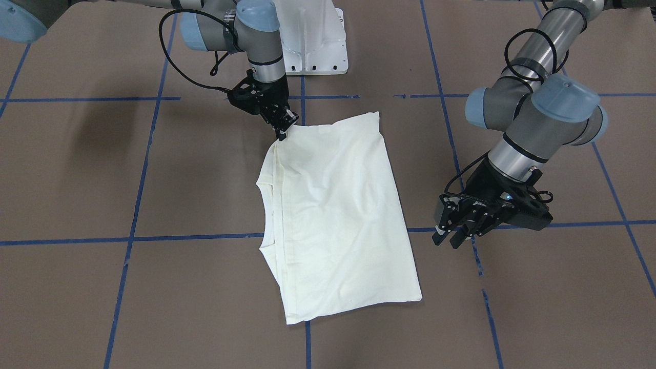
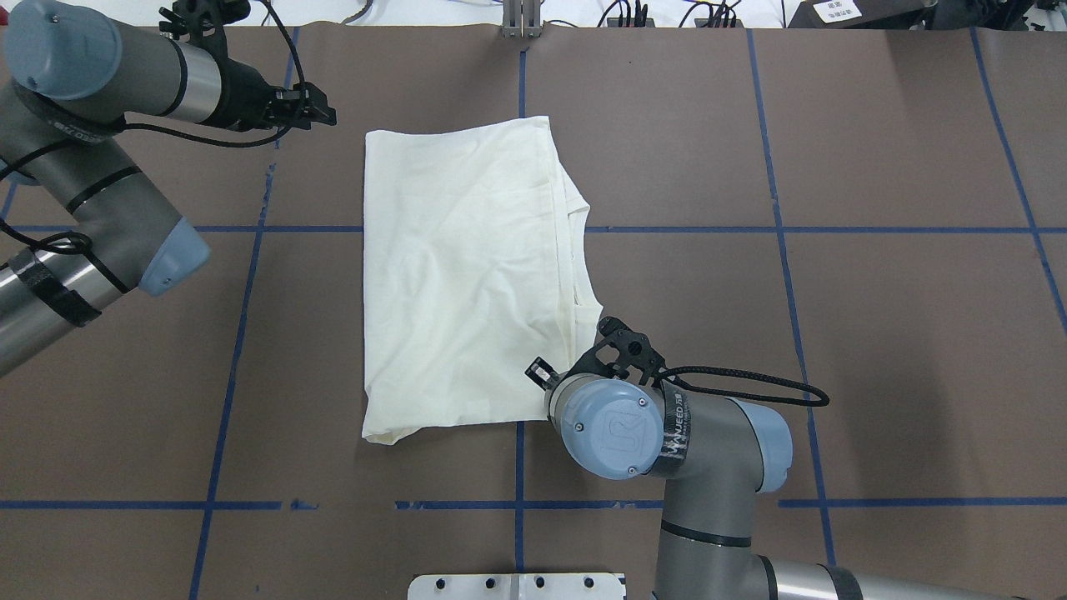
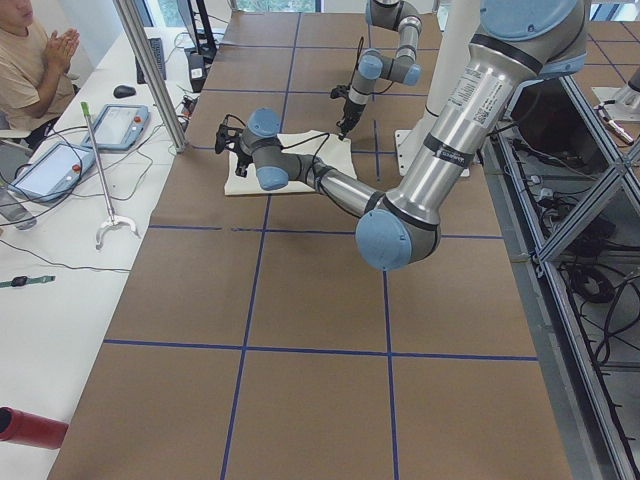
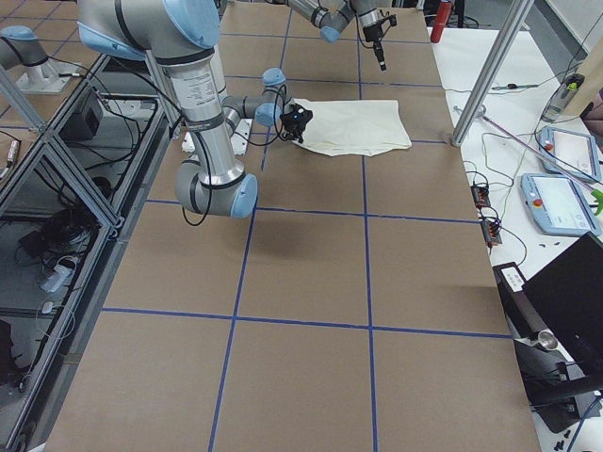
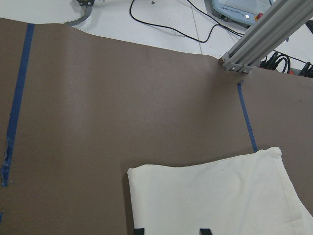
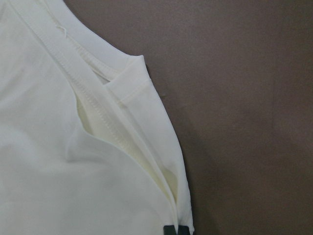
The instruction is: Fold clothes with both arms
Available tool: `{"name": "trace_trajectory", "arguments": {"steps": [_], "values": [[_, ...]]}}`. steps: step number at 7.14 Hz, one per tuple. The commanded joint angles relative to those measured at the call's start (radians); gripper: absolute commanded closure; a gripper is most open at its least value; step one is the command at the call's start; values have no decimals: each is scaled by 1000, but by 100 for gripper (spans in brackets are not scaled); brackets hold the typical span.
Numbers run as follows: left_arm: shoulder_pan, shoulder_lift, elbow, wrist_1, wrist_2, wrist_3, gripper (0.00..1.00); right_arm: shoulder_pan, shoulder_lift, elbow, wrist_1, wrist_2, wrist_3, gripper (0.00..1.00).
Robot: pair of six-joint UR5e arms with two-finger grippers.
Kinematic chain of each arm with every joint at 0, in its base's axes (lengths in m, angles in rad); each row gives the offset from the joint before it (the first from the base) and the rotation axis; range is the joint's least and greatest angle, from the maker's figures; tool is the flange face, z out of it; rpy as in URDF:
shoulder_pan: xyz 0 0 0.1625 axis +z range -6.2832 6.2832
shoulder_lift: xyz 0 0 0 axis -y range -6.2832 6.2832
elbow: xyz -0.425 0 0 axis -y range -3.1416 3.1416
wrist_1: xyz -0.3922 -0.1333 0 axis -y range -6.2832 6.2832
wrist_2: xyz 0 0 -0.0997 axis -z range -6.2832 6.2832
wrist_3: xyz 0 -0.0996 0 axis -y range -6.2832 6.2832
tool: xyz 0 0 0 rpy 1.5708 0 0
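Nearest to the robot's base, the right pincer (image 1: pixel 281 134) is clenched on the corner of the shirt (image 2: pixel 458 267) at the collar side. In the right wrist view its tips pinch the stacked hems there, several layers together. From this corner the shirt spreads away over the desk (image 2: pixel 834 333) as a rough rectangle, plain cream side up, and I see no print. It is already folded narrow, I think, because no sleeve shows outside the outline. The cloth looks like soft matte cotton with shallow diagonal wrinkles. The collar (image 6: pixel 93 98) is a curved band with a double line of stitching.

At the far end of the shirt, just off its hem-side corner, the left pincer (image 1: pixel 446 241) hovers released. Its two tips are apart and hold nothing. It is near the cloth but does not touch it.

I judge that we are at the start of the next fold: one corner is taken, the second one not yet. The left pincer must go down to a corner of the shirt, take all layers, and close. Then both arms should lift and carry together, so that the thin cloth does not slide or twist.

Under the shirt the desk is smooth brown paper, divided into squares by blue tape lines (image 2: pixel 834 230).
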Motion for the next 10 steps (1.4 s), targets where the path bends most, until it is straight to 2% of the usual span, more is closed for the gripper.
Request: {"name": "trace_trajectory", "arguments": {"steps": [1, 2, 3, 4, 6, 7, 9, 10], "values": [[2, 0, -1, -1, -1, -12, 52, 2, -3, 20, 5, 34, -5, 100], [11, 3, -36, 1, -3, -70, 50, 9, -17, 67, 5, 63, -5, 100], [44, 12, -88, 1, -23, -221, 49, 8, -46, 120, -1, 69, -5, 100], [96, 58, -157, -2, -21, -309, 46, 9, -70, 155, -3, 70, -5, 100], [194, 229, -338, -1, 67, -392, 42, 9, -106, 200, -5, 71, -5, 100], [224, 245, -381, 1, 75, -546, 40, 2, -107, 198, -5, 71, -5, 100], [450, 340, -450, 11, 274, -649, 38, 0, -115, 201, -6, 71, -5, 100], [527, 347, -449, 46, 314, -714, 38, -3, -118, 201, -6, 71, -5, 100]]}}
